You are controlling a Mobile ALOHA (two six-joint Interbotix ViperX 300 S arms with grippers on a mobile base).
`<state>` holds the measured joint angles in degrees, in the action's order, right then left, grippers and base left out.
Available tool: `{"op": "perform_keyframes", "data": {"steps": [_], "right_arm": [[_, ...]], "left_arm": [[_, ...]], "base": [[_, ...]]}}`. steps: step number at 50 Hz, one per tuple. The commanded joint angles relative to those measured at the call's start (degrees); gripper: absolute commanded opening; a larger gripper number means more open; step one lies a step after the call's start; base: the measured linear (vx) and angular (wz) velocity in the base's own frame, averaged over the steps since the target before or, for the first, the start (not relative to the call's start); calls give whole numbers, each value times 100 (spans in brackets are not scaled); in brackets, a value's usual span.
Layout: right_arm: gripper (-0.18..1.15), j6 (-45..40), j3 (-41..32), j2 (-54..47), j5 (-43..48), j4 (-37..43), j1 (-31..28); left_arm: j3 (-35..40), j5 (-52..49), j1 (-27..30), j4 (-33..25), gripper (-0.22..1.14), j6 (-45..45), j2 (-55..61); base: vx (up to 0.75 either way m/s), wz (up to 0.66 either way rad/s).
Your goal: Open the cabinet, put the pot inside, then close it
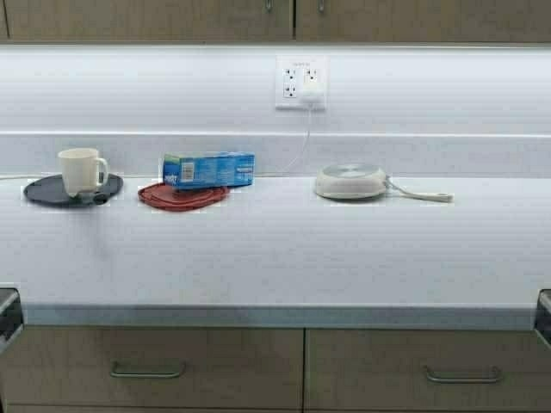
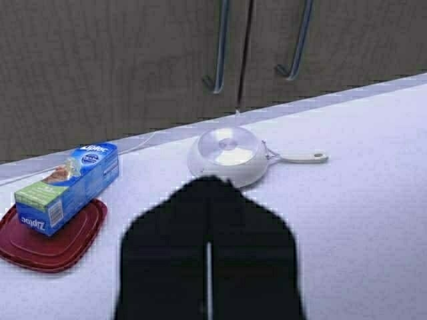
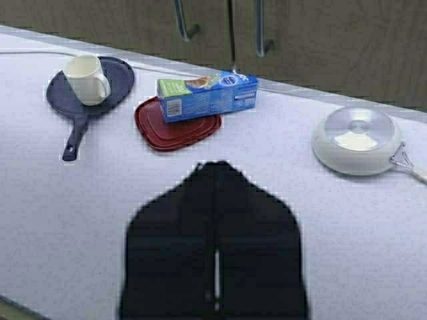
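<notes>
Both pincers pressed together — left pincer (image 2: pixel 208 267), right pincer (image 3: pixel 215 267) — above the countertop (image 1: pixel 275 258).

Setting: domestic kitchen. Pale countertop (image 1: pixel 275 258) along a white wall with a power outlet (image 1: pixel 300 83), cord plugged in. Wood-grain base drawers (image 1: pixel 155 366) with bar handles below; tan cabinet (image 1: pixel 293 17) doors above. On the counter, far side: cream frying pan (image 1: pixel 351 181) at right, blue zip-bag box (image 1: pixel 209 169) on a red lid (image 1: pixel 182 195), mug (image 1: pixel 81 170) on a dark pan (image 1: pixel 52 191) at left.
</notes>
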<state>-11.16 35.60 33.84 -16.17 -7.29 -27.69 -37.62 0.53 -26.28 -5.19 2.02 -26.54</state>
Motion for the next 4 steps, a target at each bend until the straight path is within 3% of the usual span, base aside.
{"op": "perform_keyframes", "data": {"steps": [1,4], "right_arm": [[7,9,-62,35,53,0,-9],[7,9,-62,35,53,0,-9]], "left_arm": [[53,44,-18,0,4,0,-44],[53,44,-9,0,4,0,-44]], "base": [[0,0],[0,0]]}}
